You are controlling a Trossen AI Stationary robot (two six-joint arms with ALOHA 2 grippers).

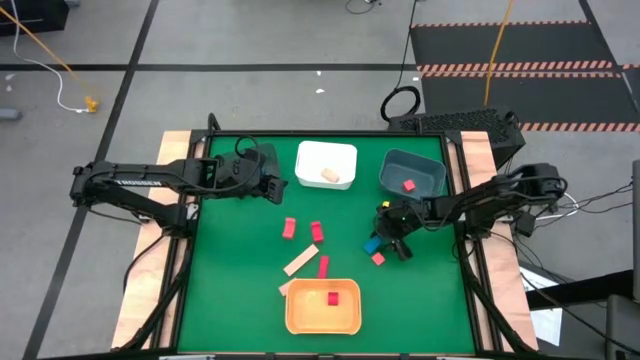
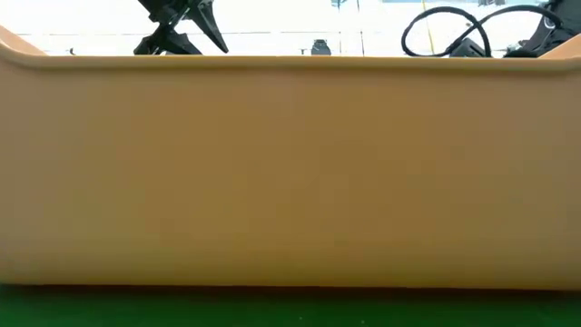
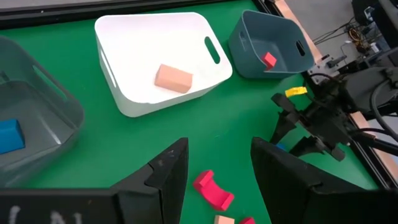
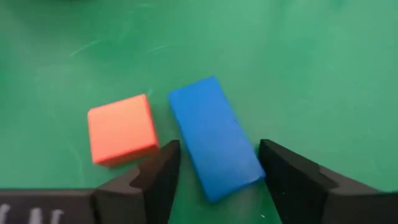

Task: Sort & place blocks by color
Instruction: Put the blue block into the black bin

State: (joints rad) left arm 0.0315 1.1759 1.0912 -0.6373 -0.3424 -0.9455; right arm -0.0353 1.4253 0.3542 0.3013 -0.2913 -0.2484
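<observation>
My right gripper is open and low over the green mat. Its fingers stand on either side of one end of a blue bar that lies flat; I see no touch. A red cube lies beside the bar. My left gripper is open and raised near the white bin, holding nothing. Red blocks, a red arch, a red bar and a tan bar lie loose mid-mat.
The white bin holds a tan block. The grey-blue bin holds a red block. A clear bin holds a blue block. The orange bin, with a red block inside, fills the low view.
</observation>
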